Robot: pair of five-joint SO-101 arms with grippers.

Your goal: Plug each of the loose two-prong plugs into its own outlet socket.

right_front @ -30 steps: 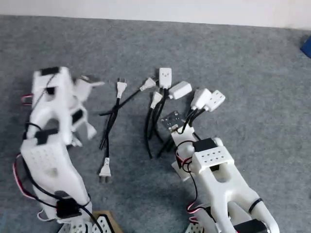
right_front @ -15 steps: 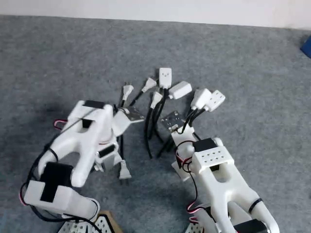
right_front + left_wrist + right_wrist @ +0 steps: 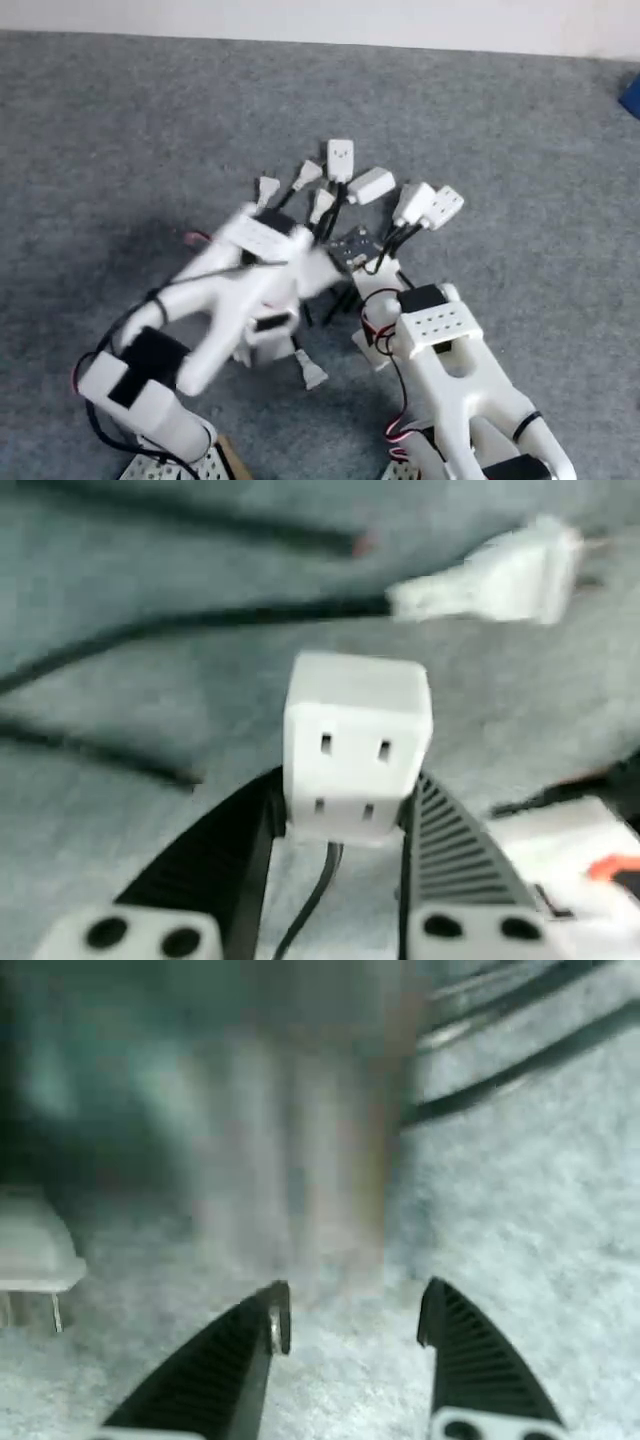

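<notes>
The left pincer is clamped on a white boxy outlet socket. The socket's slotted face is turned back toward the wrist, and its black cord trails back between the fingers. Just past the tips a white two-prong plug lies crosswise to the pincer's line. Four more sockets fan out beyond both pincers. I count four plugs on the grey carpet, one just to the right of the left pincer. The right pincer stands partly open and empty, low over the carpet. The blurred left arm blocks the way straight ahead of it.
</notes>
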